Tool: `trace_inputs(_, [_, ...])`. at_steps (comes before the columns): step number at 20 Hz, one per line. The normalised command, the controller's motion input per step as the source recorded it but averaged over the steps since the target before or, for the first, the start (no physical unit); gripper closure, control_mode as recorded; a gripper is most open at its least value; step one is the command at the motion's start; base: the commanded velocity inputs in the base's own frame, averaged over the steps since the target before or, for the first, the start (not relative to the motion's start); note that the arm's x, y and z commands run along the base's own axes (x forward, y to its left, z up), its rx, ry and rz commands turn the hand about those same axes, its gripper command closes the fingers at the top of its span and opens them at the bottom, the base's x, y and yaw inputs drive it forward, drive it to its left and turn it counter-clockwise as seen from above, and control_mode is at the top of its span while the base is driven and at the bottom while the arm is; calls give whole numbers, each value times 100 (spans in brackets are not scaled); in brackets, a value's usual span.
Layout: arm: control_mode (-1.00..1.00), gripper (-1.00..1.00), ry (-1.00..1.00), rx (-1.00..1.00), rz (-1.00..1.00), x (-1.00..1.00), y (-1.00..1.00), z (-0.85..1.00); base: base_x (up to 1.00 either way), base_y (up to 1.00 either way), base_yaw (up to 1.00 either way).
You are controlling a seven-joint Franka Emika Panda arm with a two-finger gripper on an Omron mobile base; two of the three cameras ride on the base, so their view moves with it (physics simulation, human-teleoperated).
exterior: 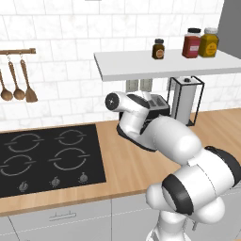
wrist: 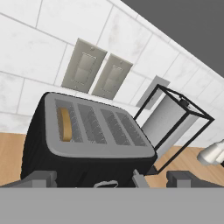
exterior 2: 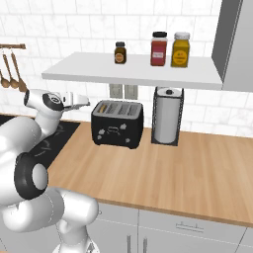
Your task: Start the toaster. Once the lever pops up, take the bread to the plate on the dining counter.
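Just ahead of my pincer (wrist: 111,178), whose two dark fingertips stand spread wide with nothing between them, sits the small black boxy toaster (wrist: 83,144) with its grey slotted top. My pincer hovers above and in front of it, apart from it. Down in the slot at one end of the toaster, on the side away from the towel stand, the thin tan-brown slice of bread (wrist: 65,124) is sunk, its upper edge showing. The toaster rests on the light wooden surface (exterior 2: 163,173), close to the white tiled wall. Just beside it, on its right in the right base view, stands the black wire-framed stand holding a white paper towel roll (exterior 2: 167,116). To my left the flat black hob (exterior: 47,157) is set into the same surface. Behind the toaster two pale wall outlets (wrist: 96,70) sit side by side. Above runs a white shelf (exterior 2: 133,71) carrying a small brown jar (exterior 2: 119,52), a red jar (exterior 2: 158,49) and a yellow jar (exterior 2: 180,50).
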Motion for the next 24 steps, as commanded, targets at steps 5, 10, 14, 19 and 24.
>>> trace_inputs(5, [-100, -100, 0, 0, 0, 0, 0, 0, 0, 0, 0])
trace_inputs(10, [-100, -100, 0, 0, 0, 0, 0, 0, 0, 0, 0])
trace_inputs(14, [-100, -100, 0, 0, 0, 0, 0, 0, 0, 0, 0])
trace_inputs(19, [-100, -100, 0, 0, 0, 0, 0, 0, 0, 0, 0])
trace_inputs(24, [-100, -100, 0, 0, 0, 0, 0, 0, 0, 0, 0])
